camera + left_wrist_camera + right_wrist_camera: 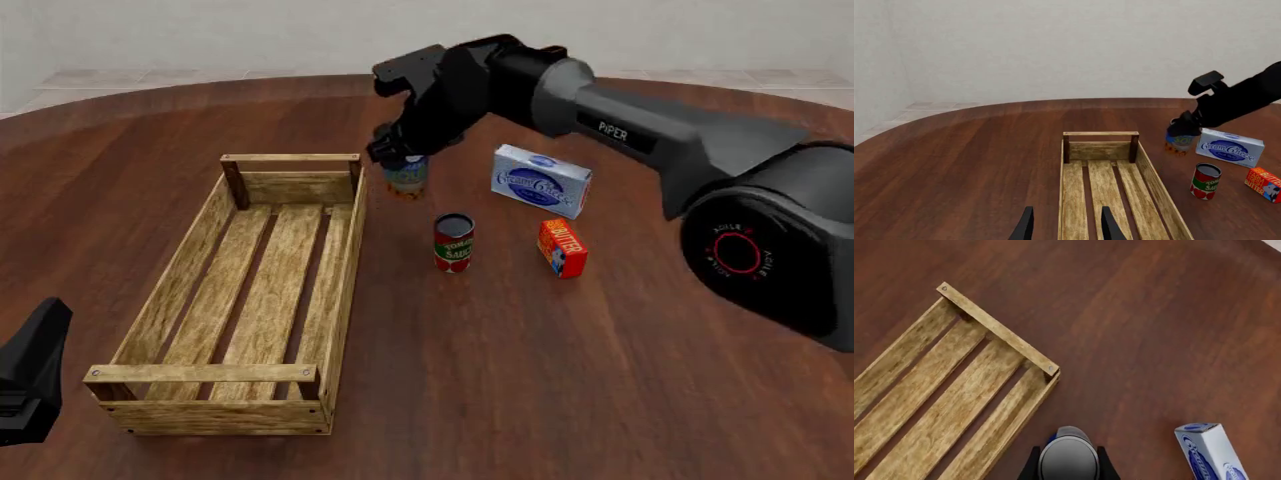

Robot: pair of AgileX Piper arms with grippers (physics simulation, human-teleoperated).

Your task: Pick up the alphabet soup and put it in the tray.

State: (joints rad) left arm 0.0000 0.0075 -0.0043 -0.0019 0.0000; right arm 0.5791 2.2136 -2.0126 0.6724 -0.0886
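Our right claw [1067, 467] sits around the alphabet soup [406, 176], a finger on either side of the silver lid in the right wrist view, so we judge it to be clamped on the can. The can stands upright, its long axis vertical, at or just above the tabletop [561, 380]; we cannot tell whether it has left the wood. It is just beside the far right corner of the tray [214, 300], outside the side wall. So the move ahead, as we read it, is a short lift and a carry leftward over that low wall.

Our left claw [1066, 225] hangs beside the tray's near end with its fingers spread and nothing between them, well apart from the can.

To the right lie the cream cheese box [541, 180], the red-and-green can [454, 242] and the butter box [562, 247].
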